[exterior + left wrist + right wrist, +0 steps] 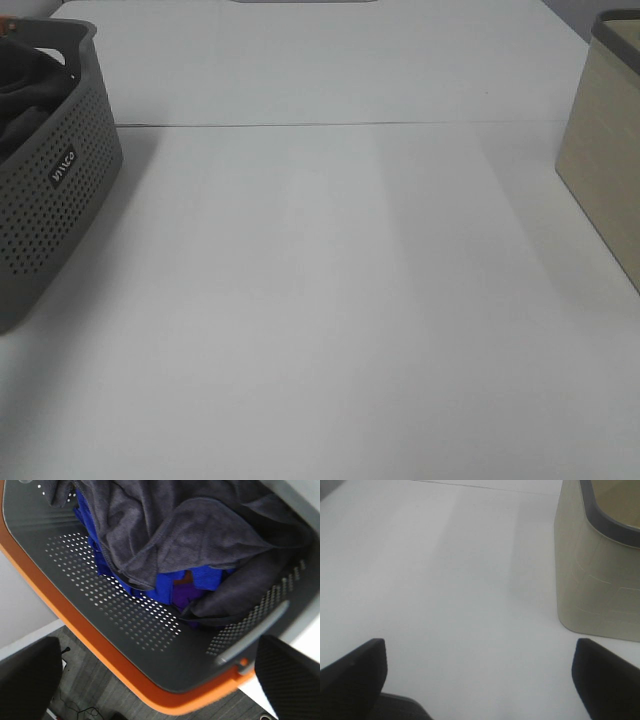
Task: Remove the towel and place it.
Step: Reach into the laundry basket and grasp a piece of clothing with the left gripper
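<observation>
The dark charcoal towel lies crumpled inside the grey perforated basket, over a blue cloth. In the exterior high view the basket stands at the left edge with a bit of the dark towel showing inside. My left gripper is open and hovers above the basket's near rim, not touching the towel. My right gripper is open and empty above bare table, beside the beige bin. Neither gripper shows in the exterior high view.
A beige bin with a dark rim stands at the right edge of the white table. The basket has an orange outer rim. A seam runs across the table at the back.
</observation>
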Available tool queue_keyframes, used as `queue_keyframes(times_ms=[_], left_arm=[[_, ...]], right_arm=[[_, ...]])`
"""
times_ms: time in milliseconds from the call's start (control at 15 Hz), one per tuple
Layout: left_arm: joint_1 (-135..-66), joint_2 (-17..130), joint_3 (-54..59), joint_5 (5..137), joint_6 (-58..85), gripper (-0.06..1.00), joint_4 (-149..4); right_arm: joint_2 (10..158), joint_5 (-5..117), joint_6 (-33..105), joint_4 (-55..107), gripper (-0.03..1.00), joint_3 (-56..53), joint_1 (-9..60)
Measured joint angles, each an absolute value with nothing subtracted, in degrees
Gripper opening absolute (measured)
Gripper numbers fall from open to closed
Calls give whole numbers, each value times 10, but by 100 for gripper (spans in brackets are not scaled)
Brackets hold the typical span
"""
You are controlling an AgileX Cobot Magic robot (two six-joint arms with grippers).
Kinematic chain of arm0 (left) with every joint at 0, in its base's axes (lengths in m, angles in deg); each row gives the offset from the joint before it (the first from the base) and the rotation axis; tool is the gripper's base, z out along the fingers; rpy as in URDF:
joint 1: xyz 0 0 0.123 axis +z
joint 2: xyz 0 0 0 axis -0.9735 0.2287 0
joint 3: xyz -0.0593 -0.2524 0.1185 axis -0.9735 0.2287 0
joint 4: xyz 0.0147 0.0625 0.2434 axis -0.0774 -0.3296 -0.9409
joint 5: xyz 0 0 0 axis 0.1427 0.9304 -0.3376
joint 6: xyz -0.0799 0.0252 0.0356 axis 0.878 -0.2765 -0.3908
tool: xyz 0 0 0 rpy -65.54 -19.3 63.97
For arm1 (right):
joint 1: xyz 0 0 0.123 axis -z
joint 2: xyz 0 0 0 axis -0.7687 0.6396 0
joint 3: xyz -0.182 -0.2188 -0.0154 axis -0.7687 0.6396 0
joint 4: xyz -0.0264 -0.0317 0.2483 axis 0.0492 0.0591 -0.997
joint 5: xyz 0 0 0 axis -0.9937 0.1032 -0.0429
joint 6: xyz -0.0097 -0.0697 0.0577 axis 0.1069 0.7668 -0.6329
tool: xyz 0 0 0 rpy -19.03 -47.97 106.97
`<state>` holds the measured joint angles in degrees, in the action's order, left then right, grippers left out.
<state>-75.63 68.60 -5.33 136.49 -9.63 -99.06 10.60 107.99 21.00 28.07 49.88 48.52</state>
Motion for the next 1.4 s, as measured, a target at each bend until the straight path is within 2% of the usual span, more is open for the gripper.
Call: queue_keyframes(times_ms=[133, 267, 600, 933, 1200, 1400], left_arm=[[-741, 834, -163, 1364, -115, 99, -995], [-736, 899, -191, 1363, -120, 99, -995], [-735, 1009, -198, 1347, -158, 99, -1013], [-711, 1030, -198, 1329, -177, 98, -1024], [-708, 1031, -199, 1331, -211, 85, -991], [-708, 1031, -199, 1332, -214, 68, -990]], right_arm=[[106, 1080, 210, 281, 96, 499, 485], [106, 1080, 210, 281, 96, 499, 485], [106, 1080, 210, 281, 96, 499, 485], [106, 1080, 210, 281, 96, 499, 485], [106, 1080, 210, 281, 96, 499, 485], [106, 1080, 210, 281, 96, 499, 485]])
